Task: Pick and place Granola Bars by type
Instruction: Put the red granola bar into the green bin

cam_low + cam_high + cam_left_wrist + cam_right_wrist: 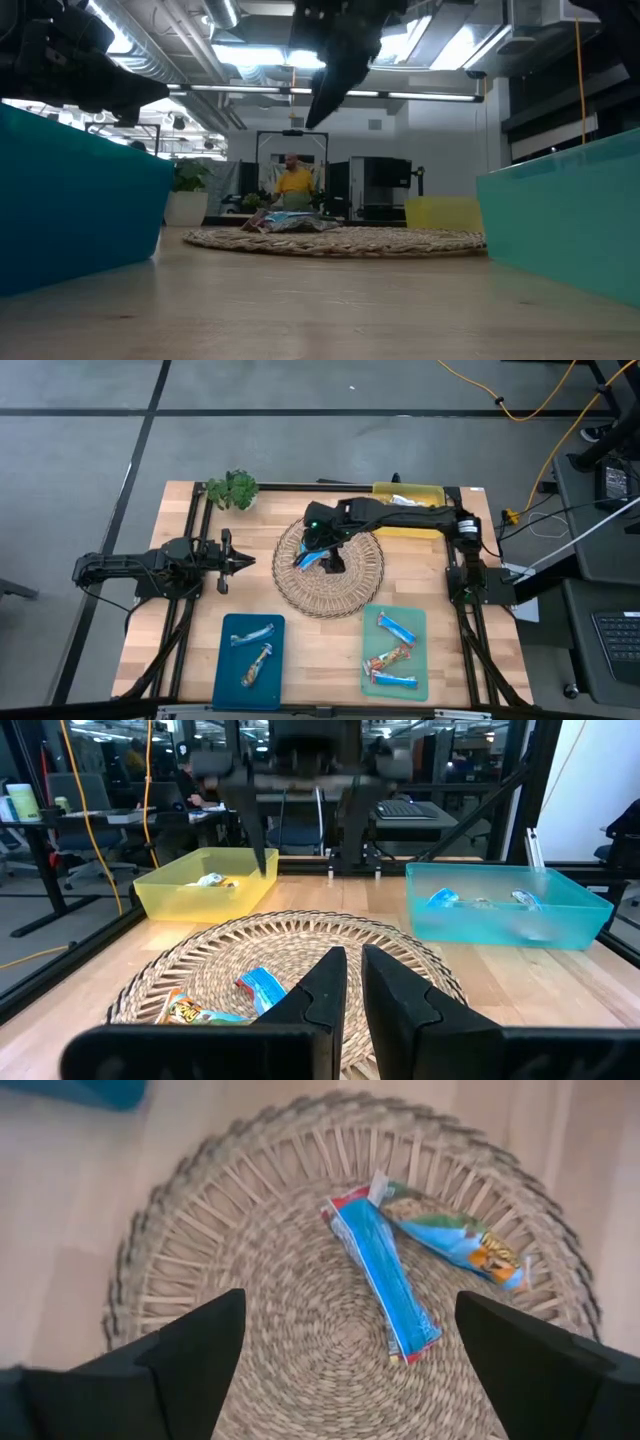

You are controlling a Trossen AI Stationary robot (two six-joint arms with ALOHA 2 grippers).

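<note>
The right gripper (pixel 340 1370), fingers spread wide, is held above two bars (pixel 385 1275) on the woven mat (pixel 350 585). The left gripper (pixel 243 561), fingers together, is parked at the mat's nine o'clock.

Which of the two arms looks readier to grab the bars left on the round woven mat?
The right one, probably. Its end effector hangs open directly above the woven mat, with the blue bar between its fingers in the right wrist view. The left end effector, fingers nearly together, waits beside the mat.
</note>
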